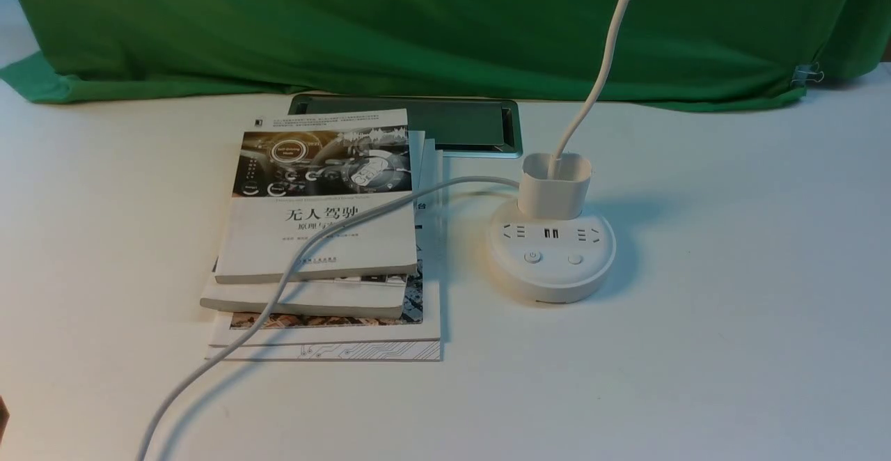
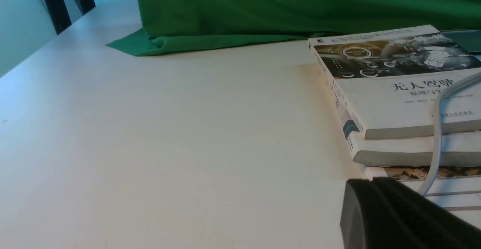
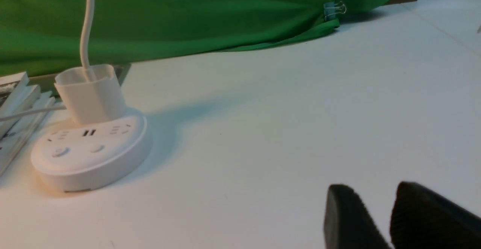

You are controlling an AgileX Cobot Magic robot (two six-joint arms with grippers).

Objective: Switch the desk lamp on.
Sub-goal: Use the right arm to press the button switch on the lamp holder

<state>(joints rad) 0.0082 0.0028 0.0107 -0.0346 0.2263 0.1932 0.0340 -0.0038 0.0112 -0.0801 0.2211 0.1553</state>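
Item: your right gripper [image 3: 375, 185], fingertips slightly apart, nothing between them. Item: desk lamp [image 1: 552, 262], base well off to that gripper's left and forward of it, gooseneck upright; your right arm seems the nearer for pressing a button.

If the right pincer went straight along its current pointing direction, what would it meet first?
Probably the bare white tabletop; depth is unclear. The desk lamp seems off the right pincer's line.
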